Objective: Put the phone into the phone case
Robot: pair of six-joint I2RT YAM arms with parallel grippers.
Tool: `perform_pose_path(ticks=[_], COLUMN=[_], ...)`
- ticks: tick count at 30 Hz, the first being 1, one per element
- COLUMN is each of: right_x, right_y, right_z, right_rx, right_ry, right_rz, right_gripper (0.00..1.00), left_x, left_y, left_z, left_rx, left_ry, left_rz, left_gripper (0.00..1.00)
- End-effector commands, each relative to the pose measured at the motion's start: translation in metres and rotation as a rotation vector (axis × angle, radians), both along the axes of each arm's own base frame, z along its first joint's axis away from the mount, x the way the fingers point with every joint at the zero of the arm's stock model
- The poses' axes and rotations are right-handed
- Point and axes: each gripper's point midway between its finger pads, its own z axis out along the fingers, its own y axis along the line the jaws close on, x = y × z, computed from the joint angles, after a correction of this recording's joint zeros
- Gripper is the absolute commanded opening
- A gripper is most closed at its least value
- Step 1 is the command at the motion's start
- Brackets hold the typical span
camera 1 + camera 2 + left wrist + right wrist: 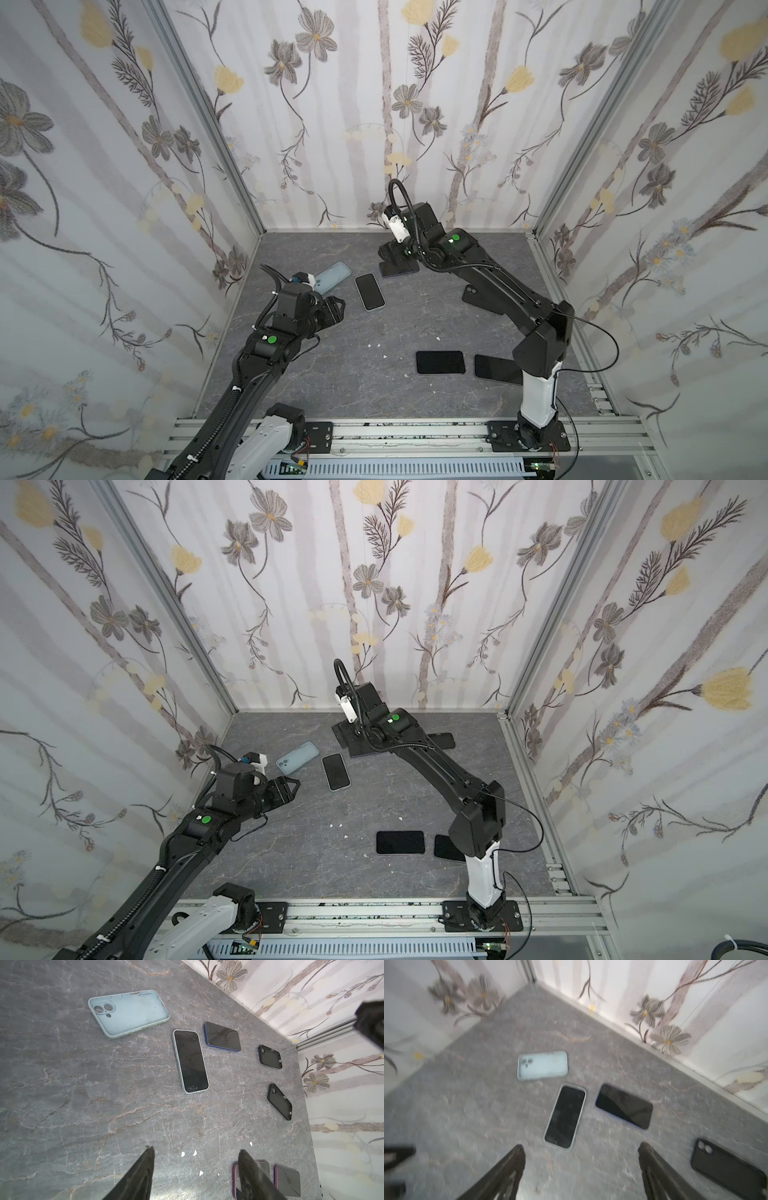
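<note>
Both released and empty, left end effector (196,1149) and right end effector (581,1145) flank the black-screened, pale-blue-rimmed rectangular phone (369,291).

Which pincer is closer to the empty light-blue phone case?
Left. In a top view the left pincer hovers just on the near side of the light-blue phone case; the right pincer is farther off, beyond the phone beside it.
</note>
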Motion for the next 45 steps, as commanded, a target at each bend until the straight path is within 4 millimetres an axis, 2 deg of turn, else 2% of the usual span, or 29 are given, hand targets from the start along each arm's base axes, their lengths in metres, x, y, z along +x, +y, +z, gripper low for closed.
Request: perform_pose_path(ticks=[1,5,6,8,10,14,17,22,25,28,32,36,38,41,45], right_x=[-0.028,-0.081,-0.094,-0.122,-0.147,-0.169,-0.178,-0.190,-0.195,-0.210,-0.219,-0.225,-0.231,-0.229,-0.222], right_y=[-0.025,-0.052,-0.059,-0.068,-0.075,-0.091,-0.105,-0.123,-0.131,-0.136,-0.139,-0.131,-0.135,-0.135,-0.137], right_z=[0.005,0.018,0.017,0.003,-0.014,-0.044,-0.072,-0.105,-0.126,-0.149,-0.177,-0.190,-0.208,-0.221,-0.234], right_rx=[-0.085,-0.030,-0.025,-0.037,-0.065,-0.156,-0.251,-0.349,-0.403,-0.431,-0.458,-0.445,-0.464,-0.493,-0.529], right_ry=[-0.126,-0.257,-0.285,-0.316,-0.320,-0.241,-0.170,-0.144,-0.120,-0.064,0.035,0.048,0.091,0.121,0.134], right_rz=[0.140,0.277,0.307,0.421,0.530,0.603,0.633,0.676,0.690,0.771,0.795,0.835,0.843,0.827,0.807], right_gripper=[0.87,0.90,0.94,0.99,1.00,1.00,1.00,1.00,1.00,1.00,1.00,1.00,1.00,1.00,1.00], left_x=[0.018,0.031,0.034,0.040,0.043,0.046,0.048,0.055,0.055,0.049,0.045,0.039,0.037,0.037,0.038], left_y=[-0.008,-0.018,-0.021,-0.029,-0.040,-0.067,-0.081,-0.097,-0.106,-0.112,-0.105,-0.096,-0.092,-0.085,-0.083], left_z=[0.019,0.026,0.029,0.033,0.036,0.041,0.041,0.042,0.038,0.029,0.006,-0.013,-0.017,-0.018,-0.016], left_rx=[-0.002,0.000,0.002,0.008,0.016,0.070,0.120,0.154,0.175,0.213,0.313,0.393,0.417,0.437,0.455], left_ry=[-0.093,-0.107,-0.114,-0.131,-0.152,-0.223,-0.275,-0.366,-0.427,-0.493,-0.553,-0.568,-0.572,-0.579,-0.591], left_rz=[-0.029,-0.060,-0.070,-0.100,-0.145,-0.277,-0.357,-0.452,-0.522,-0.597,-0.624,-0.641,-0.632,-0.604,-0.593], left_gripper=[0.64,0.64,0.64,0.64,0.64,0.64,0.64,0.64,0.64,0.64,0.68,0.72,0.75,0.79,0.81])
